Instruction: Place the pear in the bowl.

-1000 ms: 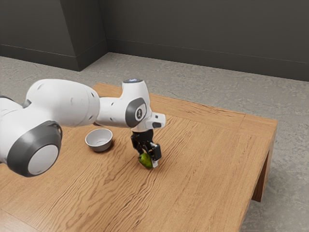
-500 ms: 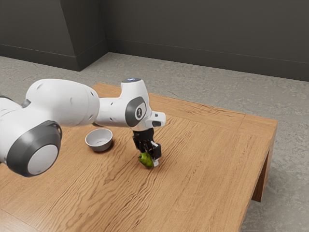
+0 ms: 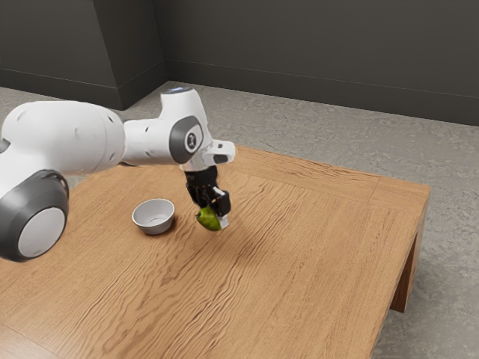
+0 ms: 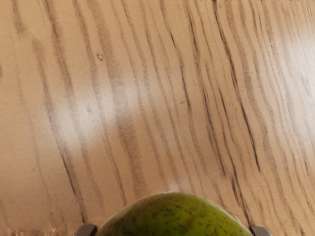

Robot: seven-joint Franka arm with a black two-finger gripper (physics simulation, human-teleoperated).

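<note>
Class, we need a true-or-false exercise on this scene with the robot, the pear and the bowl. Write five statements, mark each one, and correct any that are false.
1. The gripper is closed on the pear. True.
2. The bowl stands on the table. True.
3. The pear lies inside the bowl. False: it is outside the bowl, between the gripper's fingers.
4. The bowl is bright red. False: it is grey.
5. The pear's green skin has dark speckles. True.

Dark walls [image 3: 299,52] meet a grey floor [image 3: 314,138], probably concrete, around a wood-grained table [image 3: 299,262] catching soft light.
</note>
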